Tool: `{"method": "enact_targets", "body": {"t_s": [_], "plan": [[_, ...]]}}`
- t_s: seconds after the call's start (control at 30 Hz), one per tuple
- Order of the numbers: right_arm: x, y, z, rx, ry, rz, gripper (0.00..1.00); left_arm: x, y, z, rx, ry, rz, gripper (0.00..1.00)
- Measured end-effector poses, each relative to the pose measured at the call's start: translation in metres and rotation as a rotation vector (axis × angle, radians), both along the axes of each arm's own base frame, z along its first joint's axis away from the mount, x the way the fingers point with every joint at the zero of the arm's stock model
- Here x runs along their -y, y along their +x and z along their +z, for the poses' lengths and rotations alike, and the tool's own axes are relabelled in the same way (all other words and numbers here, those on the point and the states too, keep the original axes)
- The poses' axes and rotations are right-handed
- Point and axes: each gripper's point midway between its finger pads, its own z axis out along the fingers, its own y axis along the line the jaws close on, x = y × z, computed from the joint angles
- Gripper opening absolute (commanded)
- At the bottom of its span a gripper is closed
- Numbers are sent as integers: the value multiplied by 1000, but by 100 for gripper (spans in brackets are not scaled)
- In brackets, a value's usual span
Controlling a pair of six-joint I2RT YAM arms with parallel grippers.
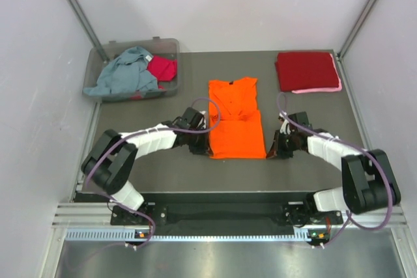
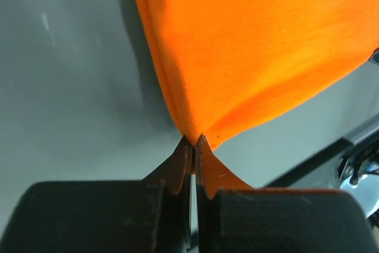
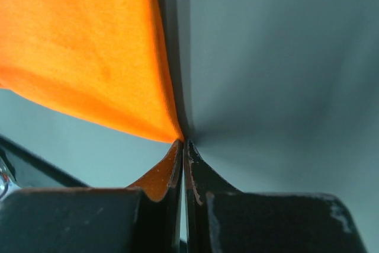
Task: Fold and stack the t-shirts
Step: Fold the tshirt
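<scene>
The left jaws are clenched on the near-left corner of the orange t-shirt (image 1: 236, 125), the right jaws on its near-right corner; it lies spread mid-surface (image 1: 260, 174).

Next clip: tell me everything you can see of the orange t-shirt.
The orange t-shirt is bright, plain, soft knit cloth. It lies in the middle of the table, neckline at the far end. No sleeves stick out, so its sides look folded in. The left hand and right hand are each shut on a near corner, drawing the cloth into a taut peak. Nothing else touches it.
</scene>
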Motion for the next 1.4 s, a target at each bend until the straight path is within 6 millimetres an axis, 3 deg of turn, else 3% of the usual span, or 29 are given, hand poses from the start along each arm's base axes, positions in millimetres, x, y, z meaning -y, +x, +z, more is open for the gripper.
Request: {"method": "enact_targets", "body": {"t_s": [0.1,0.2,0.23,0.33,0.47,0.53,0.67,0.83,1.07,1.4], "plan": [[-5,-20,2,7,9,7,0,-3,-19,7,10,18,-1,1],[-10,-34,6,18,16,9,9,-12,-32,12,17,35,17,13],[-10,-37,7,24,17,6,18,-16,-35,11,17,45,28,16],[-8,-40,12,39,12,-14,28,-29,-46,9,5,70,58,25],[-2,-41,14,45,-21,-38,33,-43,-56,11,-11,105,80,37],[1,-40,17,47,-37,-46,33,-46,-55,16,-4,119,90,37],[-3,-20,37,97,-33,-51,28,-46,-32,36,36,119,119,36],[-16,26,60,166,-29,-31,22,-39,23,55,99,82,155,26],[-27,68,61,193,-44,-4,18,-24,56,26,54,95,112,20],[-42,88,48,178,-51,23,18,-5,88,12,64,93,84,19]]}}
